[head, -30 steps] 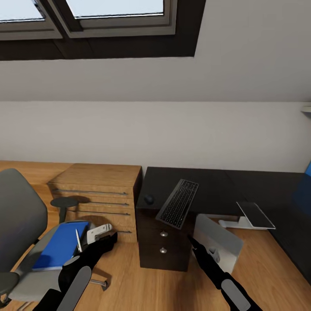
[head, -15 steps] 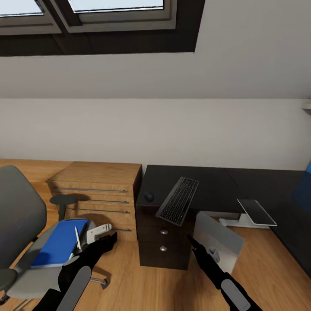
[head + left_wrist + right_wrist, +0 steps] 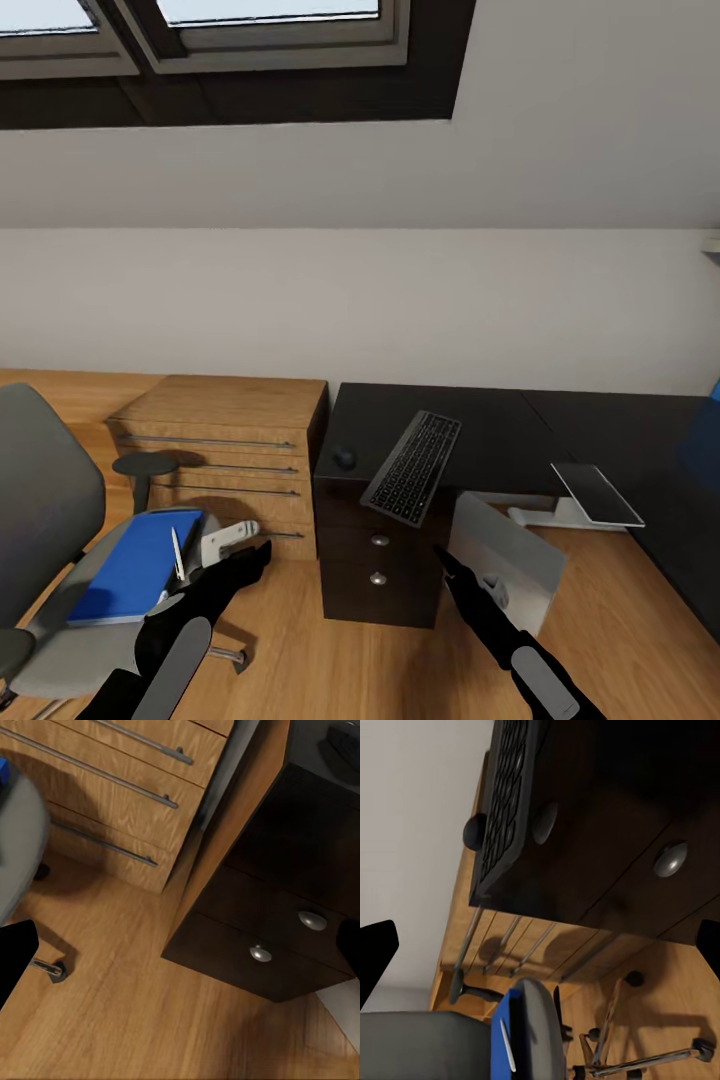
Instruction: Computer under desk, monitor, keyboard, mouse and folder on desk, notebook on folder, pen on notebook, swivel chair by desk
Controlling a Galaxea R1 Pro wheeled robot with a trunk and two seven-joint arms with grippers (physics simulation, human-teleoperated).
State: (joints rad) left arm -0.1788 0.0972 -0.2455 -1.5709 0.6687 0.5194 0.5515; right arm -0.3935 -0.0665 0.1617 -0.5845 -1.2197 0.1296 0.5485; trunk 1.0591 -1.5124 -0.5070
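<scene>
While the folder (image 3: 138, 565) is lying on the chair (image 3: 50, 560) seat with the pen (image 3: 177, 553) atop, keyboard (image 3: 412, 467) and mouse (image 3: 345, 459) are sitting on the cabinet (image 3: 385, 520); both grippers' jaws are standing spread, empty.

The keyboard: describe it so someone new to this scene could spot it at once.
Find the dark cabinet with round knobs beside the wooden drawer chest. On its black top lies the keyboard, a slim dark slab of low keys overhanging the front edge. The mouse beside it is small and rounded.
</scene>
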